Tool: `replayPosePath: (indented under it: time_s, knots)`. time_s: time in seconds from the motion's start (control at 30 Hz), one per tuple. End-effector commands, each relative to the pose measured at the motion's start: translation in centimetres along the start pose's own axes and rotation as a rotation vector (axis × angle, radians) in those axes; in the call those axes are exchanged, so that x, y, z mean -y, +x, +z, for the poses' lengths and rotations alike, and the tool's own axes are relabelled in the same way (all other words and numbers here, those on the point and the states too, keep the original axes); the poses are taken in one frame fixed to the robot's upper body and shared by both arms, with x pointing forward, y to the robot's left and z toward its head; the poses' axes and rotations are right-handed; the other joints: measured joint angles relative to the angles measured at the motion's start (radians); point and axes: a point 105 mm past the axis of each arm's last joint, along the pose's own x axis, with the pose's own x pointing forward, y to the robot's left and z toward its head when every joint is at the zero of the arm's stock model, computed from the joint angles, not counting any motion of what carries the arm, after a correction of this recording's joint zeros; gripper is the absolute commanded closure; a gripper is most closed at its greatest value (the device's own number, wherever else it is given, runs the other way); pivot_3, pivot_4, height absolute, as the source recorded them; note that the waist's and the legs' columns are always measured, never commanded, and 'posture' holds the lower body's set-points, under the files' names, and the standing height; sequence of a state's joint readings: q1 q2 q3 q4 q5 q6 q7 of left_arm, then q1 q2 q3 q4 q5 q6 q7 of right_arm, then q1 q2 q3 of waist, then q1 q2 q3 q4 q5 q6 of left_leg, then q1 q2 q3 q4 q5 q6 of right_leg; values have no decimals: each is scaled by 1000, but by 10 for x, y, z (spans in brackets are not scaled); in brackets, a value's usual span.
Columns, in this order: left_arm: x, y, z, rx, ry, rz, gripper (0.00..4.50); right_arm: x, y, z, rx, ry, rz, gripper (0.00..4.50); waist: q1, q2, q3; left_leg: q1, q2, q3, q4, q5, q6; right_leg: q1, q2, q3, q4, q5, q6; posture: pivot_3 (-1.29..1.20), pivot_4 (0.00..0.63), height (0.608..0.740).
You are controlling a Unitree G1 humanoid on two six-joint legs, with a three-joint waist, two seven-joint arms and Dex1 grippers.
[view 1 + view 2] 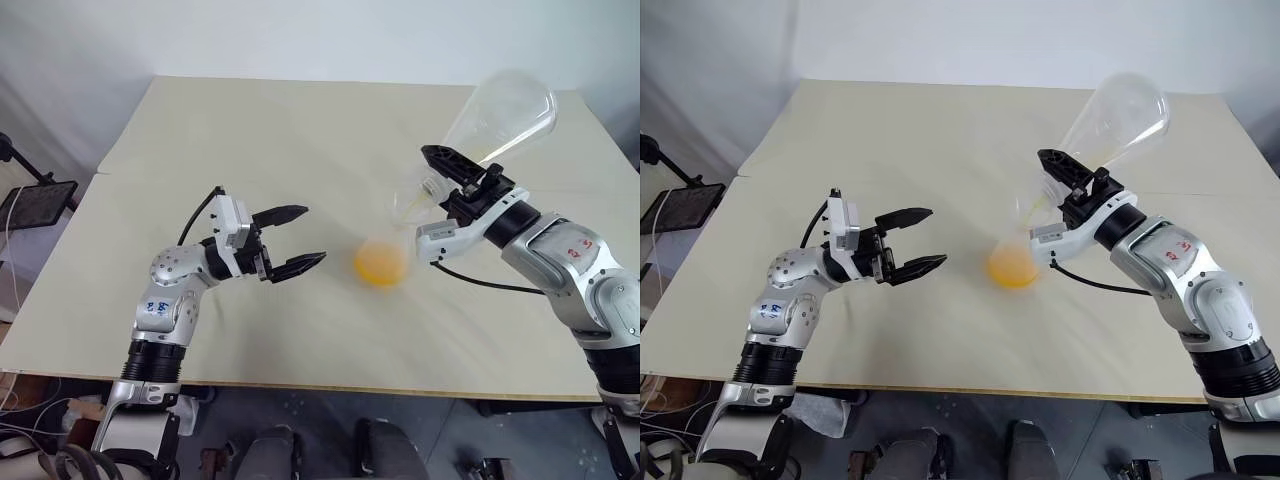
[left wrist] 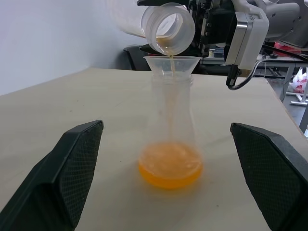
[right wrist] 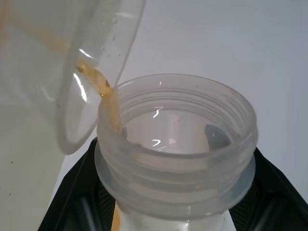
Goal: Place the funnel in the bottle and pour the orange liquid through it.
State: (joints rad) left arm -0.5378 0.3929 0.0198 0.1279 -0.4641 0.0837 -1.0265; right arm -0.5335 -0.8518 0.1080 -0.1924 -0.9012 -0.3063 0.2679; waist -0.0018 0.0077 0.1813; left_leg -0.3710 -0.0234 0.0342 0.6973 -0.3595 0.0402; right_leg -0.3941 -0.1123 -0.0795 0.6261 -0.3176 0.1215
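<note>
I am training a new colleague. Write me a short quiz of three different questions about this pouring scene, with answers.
1. True or false: the funnel sits in the bottle neck.
2. Which claw holds the big tilted flask?
A. left
B. right
3. Fill in: the orange liquid collects at the bottle's ____.

Key:
1. true
2. B: the right claw grips its neck; the left claw stands open beside the bottle.
3. bottom
</note>
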Motion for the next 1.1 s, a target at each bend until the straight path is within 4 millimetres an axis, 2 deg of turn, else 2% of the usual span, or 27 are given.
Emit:
replayPosePath:
  time_s: [0.03,0.93,1.1]
  knots:
    - [-1,5,10,25,39,-7,0,20,-2,-9,-19,-36,-64,2037,0,0,0,0,0,0,0,0,0,0,0,0,0,0,0,0,150,740]
    - [-1,8,12,31,41,-11,0,25,-5,-13,-20,-86,-73,2037,0,0,0,0,0,0,0,0,0,0,0,0,0,0,0,0,150,740]
    - [-1,8,12,32,40,-12,0,24,-5,-15,-31,-51,-74,2037,0,0,0,0,0,0,0,0,0,0,0,0,0,0,0,0,150,740]
